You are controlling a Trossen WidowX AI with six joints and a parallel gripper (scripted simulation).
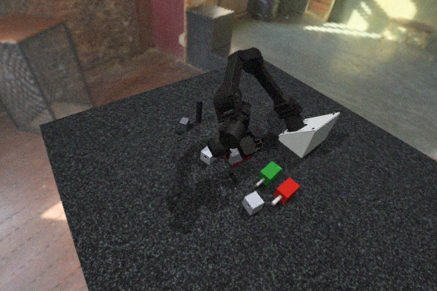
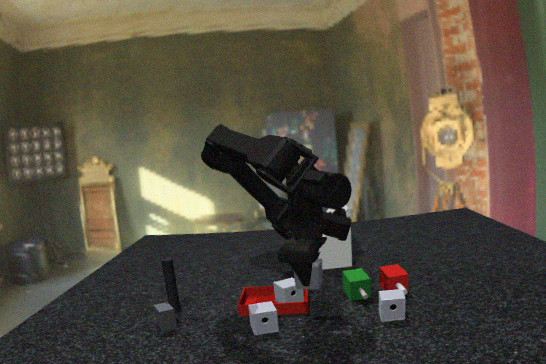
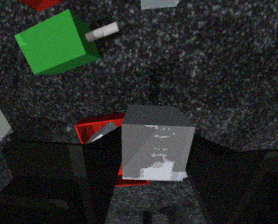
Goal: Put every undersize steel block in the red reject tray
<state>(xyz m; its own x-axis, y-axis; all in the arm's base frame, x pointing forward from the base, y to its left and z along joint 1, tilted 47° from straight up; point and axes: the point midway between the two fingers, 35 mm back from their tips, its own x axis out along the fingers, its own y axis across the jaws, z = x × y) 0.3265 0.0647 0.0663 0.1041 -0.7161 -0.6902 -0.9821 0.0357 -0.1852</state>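
A: Count?
B: 1 gripper (image 1: 235, 156) (image 2: 306, 277) (image 3: 150, 129), clamped on 1 steel block (image 1: 235, 157) (image 2: 315, 274) (image 3: 157, 150). 3 other pale blocks: tray block (image 2: 288, 290), near block (image 1: 206, 156) (image 2: 263, 318) just beside tray, far block (image 1: 253, 203) (image 2: 392, 305) near the gauges. 1 greyer block (image 1: 184, 123) (image 2: 165, 318) by 1 black post (image 1: 198, 112) (image 2: 170, 285).
A: Gauges?
B: 2: green GO gauge (image 1: 270, 173) (image 2: 356, 284) (image 3: 57, 42), red gauge (image 1: 286, 190) (image 2: 394, 277) (image 3: 40, 4). Both on the table (image 1: 140, 181) (image 2: 100, 296) (image 3: 210, 65), 1 pale pin each. Plus 1 red tray (image 1: 241, 161) (image 2: 248, 311) (image 3: 85, 134), 1 white wedge (image 1: 310, 137) (image 2: 337, 253).
A: Hard to see?
B: Tray mostly hidden in top & wrist views, by arm/held blk. Tray blk unclear in top. Red gauge cut off, wrist view. Held blk's bore hidden. Greyer blk dim, can't tell if bored. Bores visible on 3 pale blks, ext. view; sizes too small to judge.
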